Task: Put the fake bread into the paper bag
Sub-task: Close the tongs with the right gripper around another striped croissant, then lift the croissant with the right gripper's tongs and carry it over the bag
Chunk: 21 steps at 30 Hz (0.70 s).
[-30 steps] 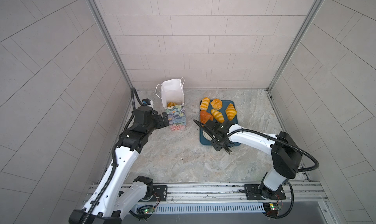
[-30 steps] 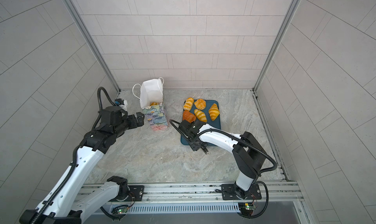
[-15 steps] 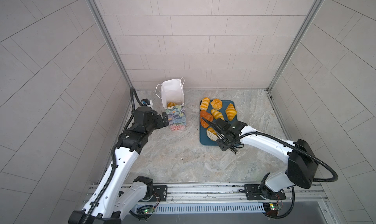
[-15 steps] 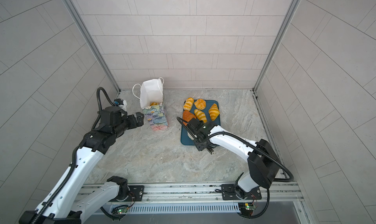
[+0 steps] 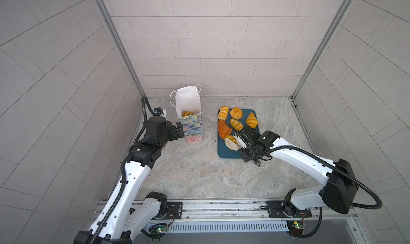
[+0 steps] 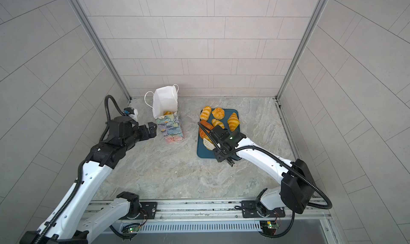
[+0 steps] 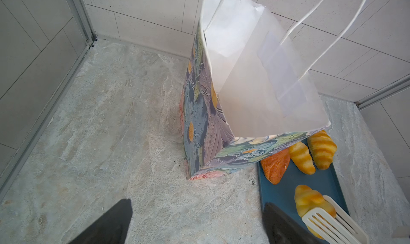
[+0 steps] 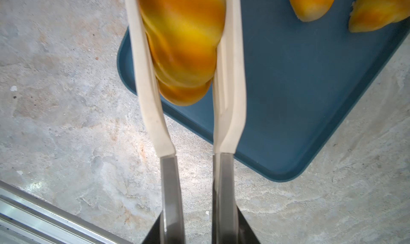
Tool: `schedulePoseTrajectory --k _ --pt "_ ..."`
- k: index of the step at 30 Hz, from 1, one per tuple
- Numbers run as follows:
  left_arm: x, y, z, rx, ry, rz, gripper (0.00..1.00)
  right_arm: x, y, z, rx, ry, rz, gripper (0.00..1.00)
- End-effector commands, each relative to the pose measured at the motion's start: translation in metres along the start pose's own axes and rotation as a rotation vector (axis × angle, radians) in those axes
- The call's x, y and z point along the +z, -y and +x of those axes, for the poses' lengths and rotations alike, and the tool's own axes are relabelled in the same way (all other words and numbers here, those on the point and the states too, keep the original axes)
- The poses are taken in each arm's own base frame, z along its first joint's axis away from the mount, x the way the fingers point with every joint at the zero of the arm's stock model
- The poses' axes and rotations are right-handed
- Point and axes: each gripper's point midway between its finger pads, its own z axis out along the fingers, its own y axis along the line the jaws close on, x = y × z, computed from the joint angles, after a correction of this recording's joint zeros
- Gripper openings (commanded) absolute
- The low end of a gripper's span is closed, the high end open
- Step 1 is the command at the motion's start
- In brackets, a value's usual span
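Cream tongs (image 5: 235, 144) in the right gripper (image 5: 243, 143) pinch a striped croissant (image 5: 229, 139) lengthwise over the near-left corner of the teal tray (image 5: 228, 153); the open-mouthed paper bag (image 5: 193, 129) stands left and slightly farther, just beside the wide-open left gripper (image 5: 179, 130).

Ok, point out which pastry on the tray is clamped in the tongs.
The striped croissant nearest the teal tray's front edge: it alone sits pinched between the white tongs; the other five lie free.
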Motion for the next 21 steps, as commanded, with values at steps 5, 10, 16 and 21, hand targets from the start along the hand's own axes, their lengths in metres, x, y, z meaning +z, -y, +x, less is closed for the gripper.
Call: schedulePoseTrajectory --k 5,10,16,21 --pt "-0.003 0.006 -0.005 0.014 0.006 0.020 1.00 -0.031 -0.018 -0.032 0.010 0.141 -0.114 0.38" --pt "-0.002 0.007 -0.004 0.017 0.003 0.018 1.00 -0.042 -0.023 -0.042 0.015 0.176 -0.141 0.38" --pt "-0.001 0.004 -0.004 0.015 0.006 0.005 1.00 -0.054 -0.031 -0.054 0.026 0.224 -0.189 0.38" --pt "-0.001 0.003 -0.004 0.011 0.009 -0.003 1.00 -0.071 -0.040 -0.073 0.029 0.290 -0.232 0.38"
